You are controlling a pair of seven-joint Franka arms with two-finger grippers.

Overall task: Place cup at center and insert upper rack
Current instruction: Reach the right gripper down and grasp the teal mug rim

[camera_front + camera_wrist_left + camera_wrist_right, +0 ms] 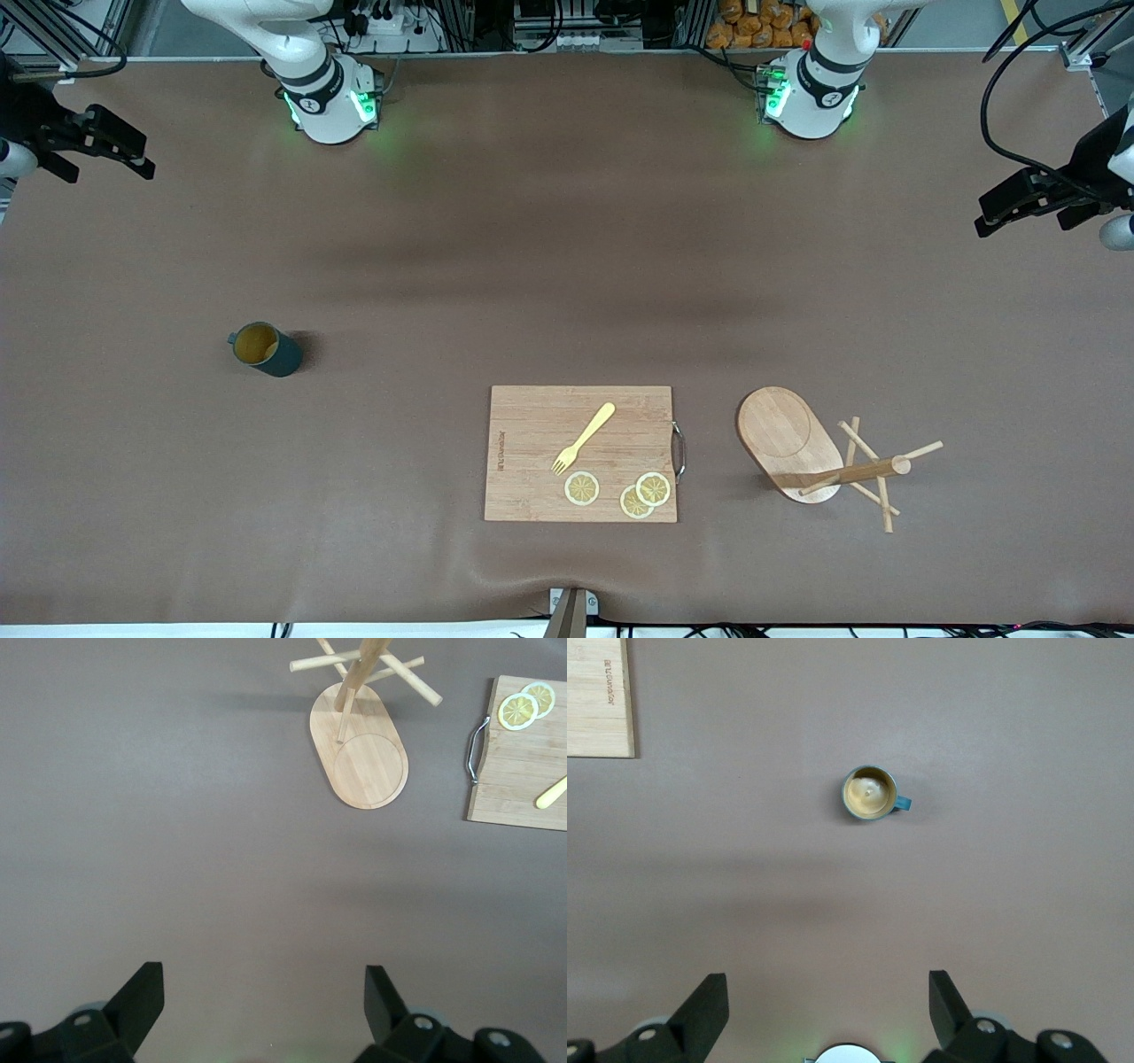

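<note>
Both arms are glossy white with a black band around the lowest joint, and green lights glow at each round base. The left gripper (pixel 1019 206) and right gripper (pixel 111 146) are matte black, with wedge-shaped fingers (pixel 135 1001). Small silver screws sit just beside the finger roots. Black cables trail above the left gripper.

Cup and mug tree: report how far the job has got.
Done: nothing. The cup stands toward the right arm's end of the table, the mug tree beside the cutting board. In hand: nothing; the right gripper and left gripper wait open at the table's ends. Left: centring the cup, inserting the rack.
</note>
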